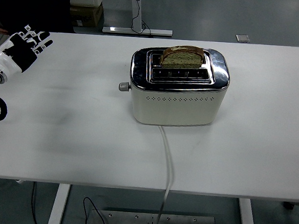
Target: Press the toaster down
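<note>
A cream-coloured two-slot toaster with a shiny chrome top (179, 88) is set upright near the table's middle. A slice of brown bread (182, 57) is stood in the far slot, and the small grey lever (123, 86) appears raised.

The left hand (21, 49) shows but its arm is cut off by the left edge; the toaster (178, 88) hides the bread's (182, 57) lower part.
</note>
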### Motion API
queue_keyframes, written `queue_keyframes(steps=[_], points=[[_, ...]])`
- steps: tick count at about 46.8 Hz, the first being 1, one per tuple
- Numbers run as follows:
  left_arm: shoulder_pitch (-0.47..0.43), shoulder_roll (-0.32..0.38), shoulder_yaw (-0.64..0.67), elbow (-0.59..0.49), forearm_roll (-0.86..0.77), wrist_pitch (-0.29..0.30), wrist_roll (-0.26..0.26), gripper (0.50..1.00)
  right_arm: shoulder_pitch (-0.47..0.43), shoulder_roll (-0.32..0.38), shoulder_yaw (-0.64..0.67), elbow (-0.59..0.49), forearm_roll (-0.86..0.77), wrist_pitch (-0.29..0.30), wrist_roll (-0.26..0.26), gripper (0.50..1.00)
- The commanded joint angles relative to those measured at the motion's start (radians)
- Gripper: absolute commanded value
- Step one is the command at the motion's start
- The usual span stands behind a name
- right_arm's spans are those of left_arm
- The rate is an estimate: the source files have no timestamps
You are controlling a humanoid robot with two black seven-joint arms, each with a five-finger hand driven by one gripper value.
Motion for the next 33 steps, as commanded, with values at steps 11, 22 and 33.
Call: queue_keyframes(steps=[11,22,33], points=[[0.002,-0.001,-0.001,-0.001,0.0,0.002,-0.002,1.0,0.0,0.0,0.0,0.0,0.0,0.0,0.0,1.0],[0.009,-0.017,-0.002,0.001,0.0,0.0,-0.002,1.0,-0.002,0.0,0.0,0.0,0.0,0.0,0.0,1.0],[0.012,-0.02,-0.002,-0.001,-0.002,0.0,-0.003,1.0,0.0,0.0,0.0,0.0,0.0,0.0,0.0,1.0]])
